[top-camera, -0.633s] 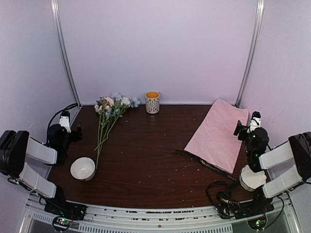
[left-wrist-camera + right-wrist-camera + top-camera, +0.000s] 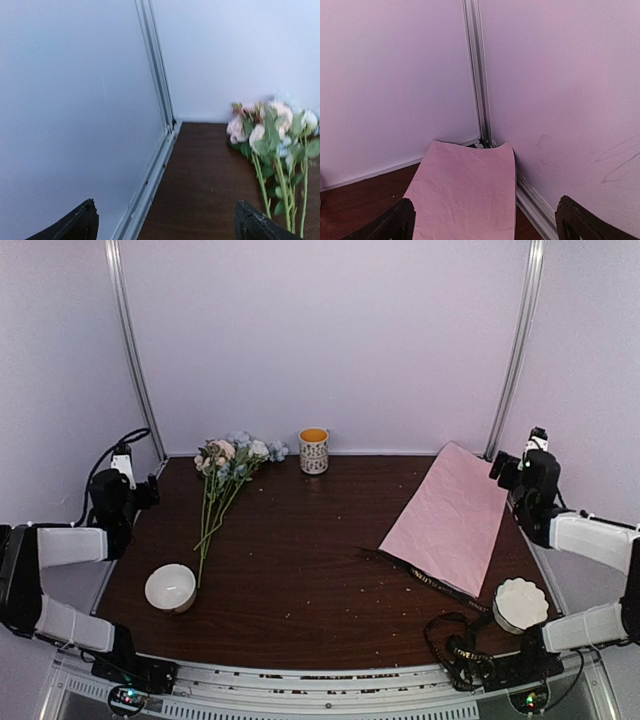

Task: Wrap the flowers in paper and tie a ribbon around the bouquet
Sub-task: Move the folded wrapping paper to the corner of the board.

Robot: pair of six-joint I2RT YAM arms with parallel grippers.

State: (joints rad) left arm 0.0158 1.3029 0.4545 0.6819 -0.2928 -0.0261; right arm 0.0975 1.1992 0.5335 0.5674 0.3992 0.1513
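A dark wooden table fills the booth, dotted with pale specks. At its far edge, close to the back wall, a patterned cup stands upright, orange inside. A plain white bowl sits upright near the left front corner. A white scalloped dish is near the right front corner. Two metal posts rise at the back corners.

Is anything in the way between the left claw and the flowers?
Nothing visible. The open left claw faces the flowers across bare table. The bowl sits nearer the arm bases, by the stem ends, and the mug stands beyond the blooms.
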